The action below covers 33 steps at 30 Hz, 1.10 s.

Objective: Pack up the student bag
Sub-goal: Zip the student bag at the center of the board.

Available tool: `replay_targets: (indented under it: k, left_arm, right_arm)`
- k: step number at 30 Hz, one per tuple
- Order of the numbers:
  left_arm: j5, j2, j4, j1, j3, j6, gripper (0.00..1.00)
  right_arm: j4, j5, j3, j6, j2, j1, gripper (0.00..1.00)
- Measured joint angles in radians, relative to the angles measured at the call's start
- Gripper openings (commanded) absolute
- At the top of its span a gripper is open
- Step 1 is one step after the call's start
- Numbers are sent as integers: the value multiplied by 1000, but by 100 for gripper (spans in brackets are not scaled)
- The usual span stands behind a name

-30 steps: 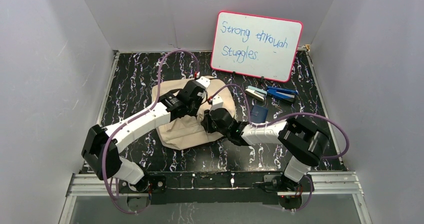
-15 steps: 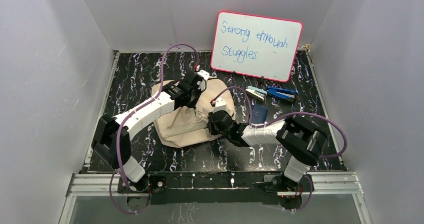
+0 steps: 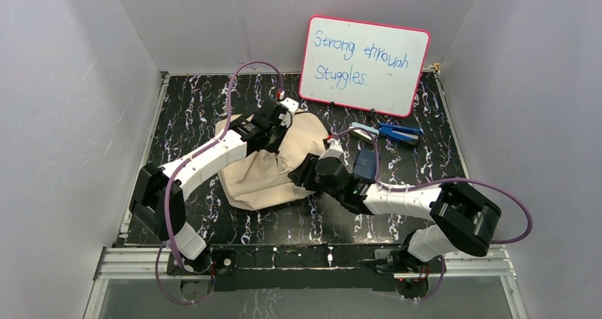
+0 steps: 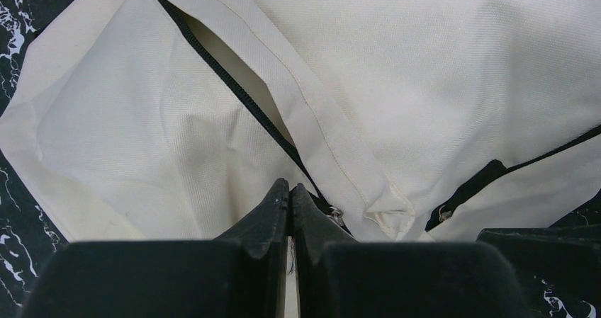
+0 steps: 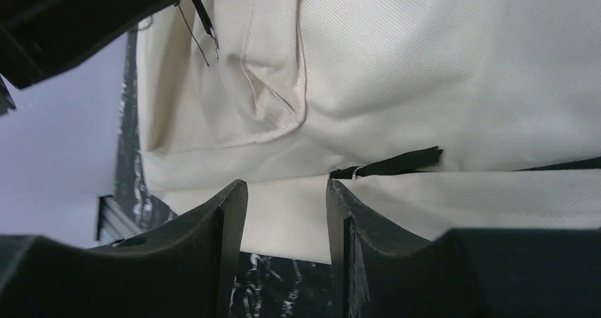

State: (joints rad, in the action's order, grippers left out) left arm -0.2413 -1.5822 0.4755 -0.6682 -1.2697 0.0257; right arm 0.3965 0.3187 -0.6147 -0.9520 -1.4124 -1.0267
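Observation:
The student bag [image 3: 259,177], a cream canvas backpack, lies flat in the middle of the table. My left gripper [image 3: 282,118] sits on its far part. In the left wrist view the gripper [image 4: 289,185] is shut at the lower end of an opened dark zipper [image 4: 234,91], on its pull, with a metal ring [image 4: 335,212] beside the fingers. My right gripper [image 3: 302,173] is at the bag's right near edge. In the right wrist view it [image 5: 285,183] is open and empty, with the bag's cloth [image 5: 439,70] in front and a dark zipper pull [image 5: 397,162] just above its right finger.
A whiteboard [image 3: 364,65] stands at the back right. Two staplers, one pale [image 3: 362,131] and one blue [image 3: 400,132], lie in front of it. A dark blue booklet [image 3: 365,164] lies right of the bag, close to my right wrist.
My right arm has swung its elbow out to the right and its gripper has risen a little and turned. My left gripper has moved slightly farther back on the bag.

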Motion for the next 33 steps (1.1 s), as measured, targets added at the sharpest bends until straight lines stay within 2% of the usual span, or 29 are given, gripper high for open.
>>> replay_targets:
  k: [6, 11, 15, 19, 23, 28, 33]
  left_arm:
    - [15, 0, -3, 2, 0, 0, 0]
    - [22, 0, -3, 5, 0, 0, 0]
    - [29, 0, -3, 5, 0, 0, 0]
    - [40, 1, -4, 5, 0, 0, 0]
    - [47, 6, -3, 5, 0, 1, 0]
    - [51, 16, -3, 5, 0, 2, 0]
    - [55, 26, -1, 5, 0, 4, 0]
  right_arm:
    - [-89, -39, -55, -195, -6, -2, 60]
    - [-281, -39, -73, -307, 35, -34, 65]
    - [-417, -30, -15, -423, 159, -86, 73]
    - [-463, -30, 58, -519, 195, -102, 75]
    - [-458, 0, 82, -573, 121, -101, 75]
    - [-332, 50, 82, -609, 47, -101, 72]
    - [-229, 104, 98, -624, 30, -99, 63]
